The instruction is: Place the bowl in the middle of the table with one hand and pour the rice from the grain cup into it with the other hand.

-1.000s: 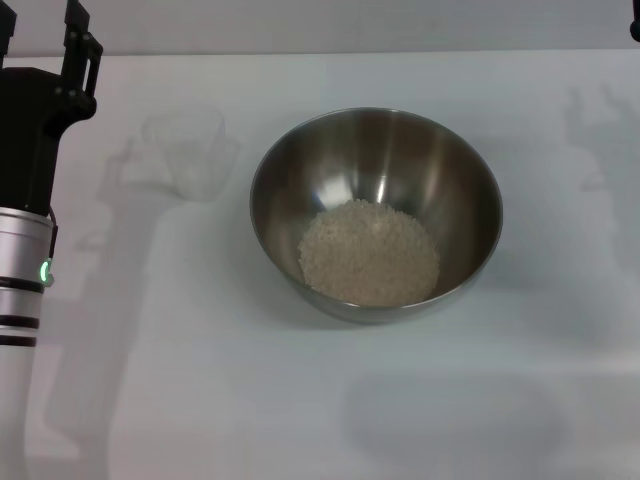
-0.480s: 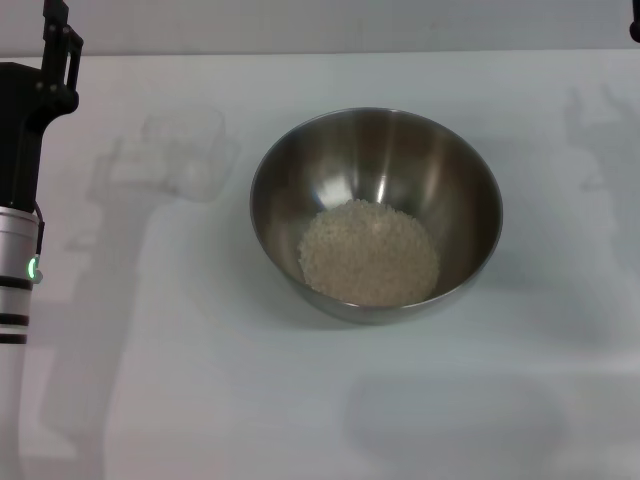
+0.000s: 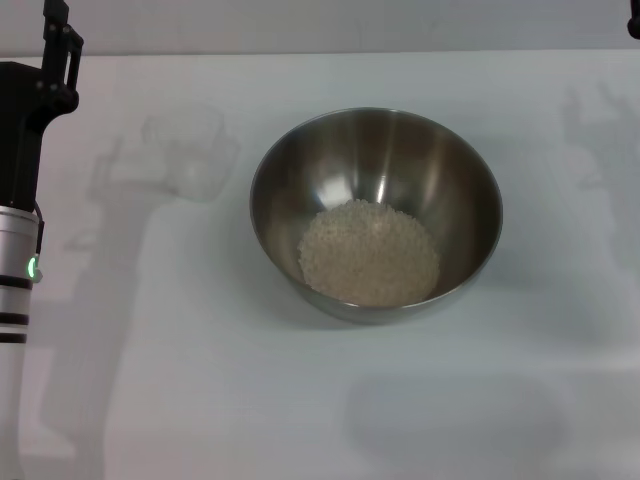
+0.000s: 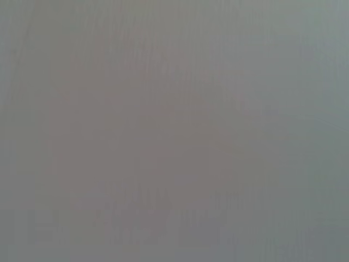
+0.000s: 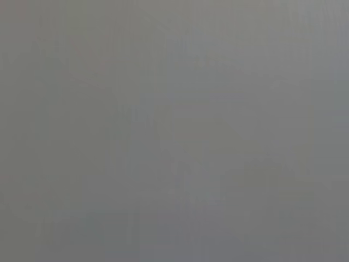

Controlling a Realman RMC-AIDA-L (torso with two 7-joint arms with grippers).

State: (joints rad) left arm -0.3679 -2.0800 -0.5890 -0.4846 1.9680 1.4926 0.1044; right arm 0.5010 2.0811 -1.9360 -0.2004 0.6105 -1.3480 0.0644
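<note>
The bowl (image 3: 376, 160) is a large steel bowl standing in the middle of the white table (image 3: 300, 400). The rice (image 3: 369, 252) lies in a pale heap on its bottom. The grain cup (image 3: 190, 150) stands upright on the table just left of the bowl, clear and with no rice showing in it. My left gripper (image 3: 25, 40) is at the far left edge, well left of the cup, open and holding nothing. Only a dark tip of my right gripper (image 3: 635, 22) shows at the top right corner. Both wrist views show only blank grey.
My left arm (image 3: 18, 250) runs down the left edge of the head view. The table's far edge (image 3: 350, 52) meets a grey wall at the top. Bare tabletop lies in front of and to the right of the bowl.
My left gripper has drawn away to the left, farther from the cup, and has stood still for the last half second. The bowl, rice and cup have not moved.
</note>
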